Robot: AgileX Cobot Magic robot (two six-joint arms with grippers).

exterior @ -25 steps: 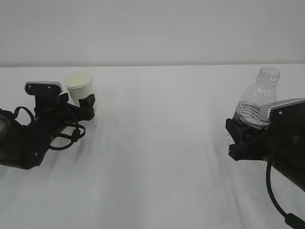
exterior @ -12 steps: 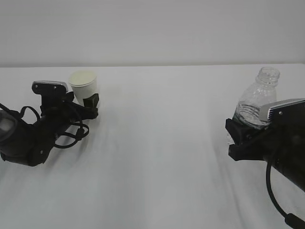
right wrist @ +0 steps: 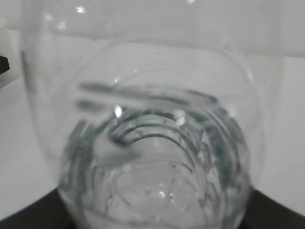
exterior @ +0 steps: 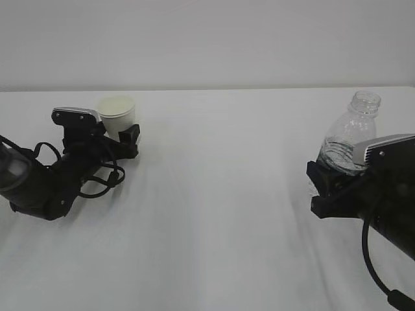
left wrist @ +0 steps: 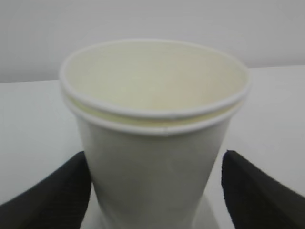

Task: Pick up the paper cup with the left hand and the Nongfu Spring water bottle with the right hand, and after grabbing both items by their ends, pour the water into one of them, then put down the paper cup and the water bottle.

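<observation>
The paper cup [exterior: 118, 115] stands upright at the far left of the table, white with an empty cream inside; it fills the left wrist view [left wrist: 152, 143]. My left gripper [exterior: 120, 136] [left wrist: 155, 195] is open around the cup's lower part. The left finger [left wrist: 57, 200] touches the cup wall, and the right finger [left wrist: 257, 195] stands a little apart from it. My right gripper [exterior: 329, 180] [right wrist: 152, 223] is shut on the base of the clear water bottle [exterior: 349, 133] [right wrist: 152, 109]. The bottle is capless, leans slightly back, and has water [exterior: 337, 155] in its lower part.
The white table [exterior: 214, 207] stretches between the two arms. A pale wall stands behind the table's back edge. The right arm's black cable [exterior: 376, 272] hangs at the lower right.
My left gripper has moved right and slightly forward, and the cup has shifted right along with it. The right gripper and the bottle have not moved.
</observation>
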